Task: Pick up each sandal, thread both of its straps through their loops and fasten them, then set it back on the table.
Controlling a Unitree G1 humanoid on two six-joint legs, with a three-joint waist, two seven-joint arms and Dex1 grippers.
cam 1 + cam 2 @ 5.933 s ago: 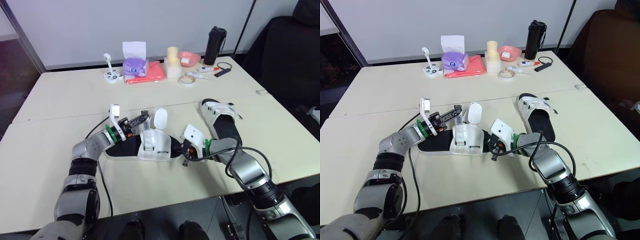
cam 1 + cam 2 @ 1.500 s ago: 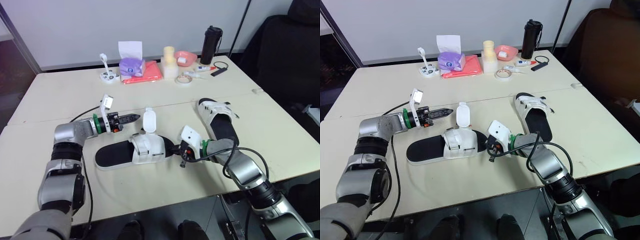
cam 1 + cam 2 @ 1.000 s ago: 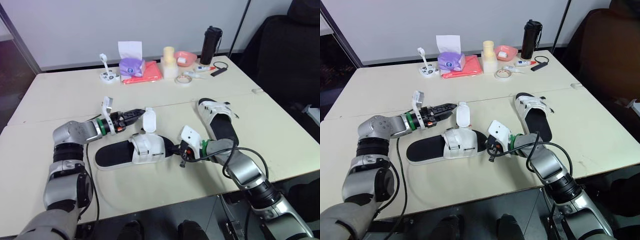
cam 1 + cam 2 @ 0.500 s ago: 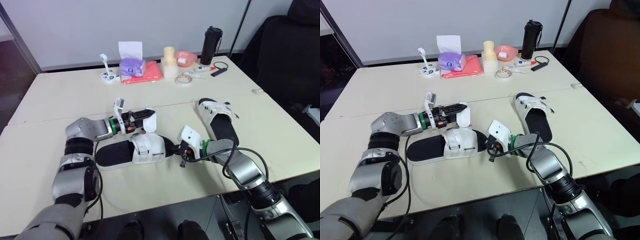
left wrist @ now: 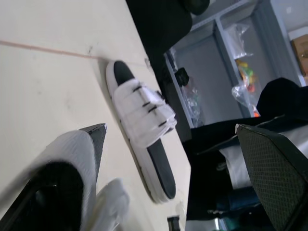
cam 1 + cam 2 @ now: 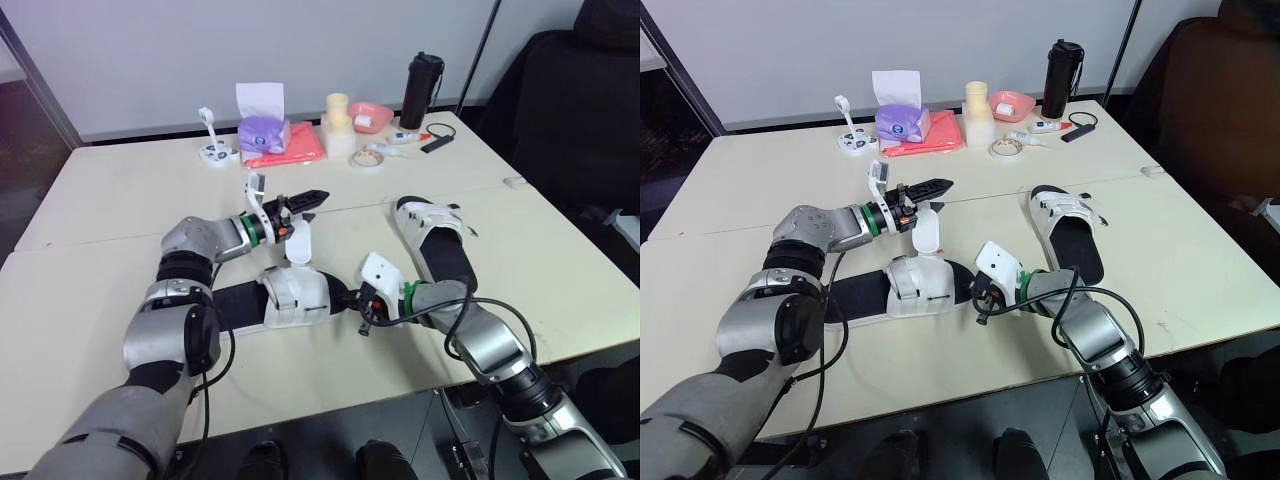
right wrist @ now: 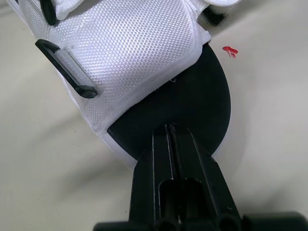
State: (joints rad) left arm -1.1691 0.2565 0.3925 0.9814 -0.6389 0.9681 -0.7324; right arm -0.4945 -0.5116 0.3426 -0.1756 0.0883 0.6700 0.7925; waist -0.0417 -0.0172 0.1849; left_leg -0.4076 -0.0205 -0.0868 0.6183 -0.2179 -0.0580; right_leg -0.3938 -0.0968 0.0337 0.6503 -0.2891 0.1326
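Near sandal (image 6: 290, 298): flat on the bench (image 6: 100, 330), strap (image 6: 297, 240) raised.
Left fingers (image 5: 274, 163): spread wide at that strap's tip.
Right fingers (image 7: 161, 159): closed together on its toe rim.
Second sandal (image 6: 440, 245): right of it, bare bench between.

Head pair overlooks table (image 6: 100, 180), right wrist hugs sandal (image 7: 134, 57)
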